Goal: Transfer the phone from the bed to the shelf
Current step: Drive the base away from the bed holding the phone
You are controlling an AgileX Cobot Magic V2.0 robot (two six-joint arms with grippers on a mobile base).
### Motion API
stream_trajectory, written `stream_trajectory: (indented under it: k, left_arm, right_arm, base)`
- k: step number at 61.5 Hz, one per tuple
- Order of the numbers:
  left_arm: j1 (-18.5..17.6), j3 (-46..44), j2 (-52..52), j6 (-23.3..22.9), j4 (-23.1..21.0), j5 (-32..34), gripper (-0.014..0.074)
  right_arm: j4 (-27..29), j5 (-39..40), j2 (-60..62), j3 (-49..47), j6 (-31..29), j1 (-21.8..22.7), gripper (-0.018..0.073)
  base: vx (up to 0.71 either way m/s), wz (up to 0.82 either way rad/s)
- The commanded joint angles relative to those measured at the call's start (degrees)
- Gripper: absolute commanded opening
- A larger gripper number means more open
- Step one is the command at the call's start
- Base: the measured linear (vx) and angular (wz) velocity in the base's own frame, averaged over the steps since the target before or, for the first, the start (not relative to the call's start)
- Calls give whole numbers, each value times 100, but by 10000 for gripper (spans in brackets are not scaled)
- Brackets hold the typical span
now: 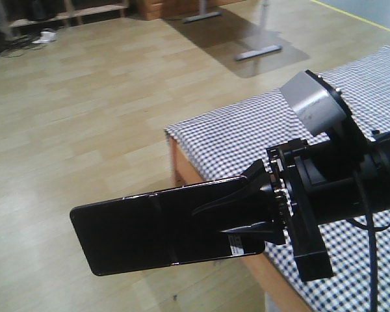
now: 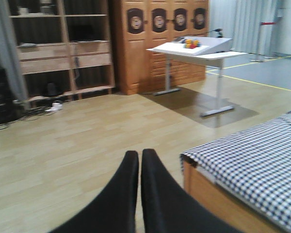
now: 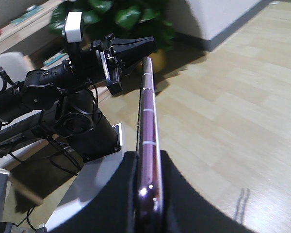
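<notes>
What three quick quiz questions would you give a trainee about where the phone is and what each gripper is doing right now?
1. Multiple choice: the phone is
A. lying flat on the bed
B. held in the air, off the bed
C. leaning upright against the bed
2. True or false: the left gripper holds the phone.
3. Fill in: the right gripper is ____ on one end of the phone.

Key: 1 B. 2 False, its fingers are together with nothing between them. 3 shut.
</notes>
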State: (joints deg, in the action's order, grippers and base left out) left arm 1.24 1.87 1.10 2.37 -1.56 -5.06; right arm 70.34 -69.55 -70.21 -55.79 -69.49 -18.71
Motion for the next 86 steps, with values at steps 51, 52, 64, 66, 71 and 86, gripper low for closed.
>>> stream_trajectory:
  k: [51,52,64,66,71,86]
  left_arm:
    - [20,-143,35,-50,-56,417,1]
    - [20,-143,35,-50,-56,417,1]
    - [20,-143,35,-50,-56,417,1]
    - [20,-143,35,-50,-56,417,1]
    - [20,-143,35,-50,-56,417,1]
    - [20,-143,35,-50,-56,417,1]
  right_arm:
    - [533,-422,143,-136,1,13,-3]
    - [533,-422,143,-136,1,13,-3]
    - [533,-422,143,-136,1,13,-3]
    - [533,-422,143,-136,1,13,-3]
    - [533,-422,143,-136,1,13,-3]
    - [533,-422,143,-136,1,13,-3]
  base:
    - [-14,54]
    - [-12,46]
    - [-10,39]
    - [-8,31]
    - [-7,25]
    - [-2,8]
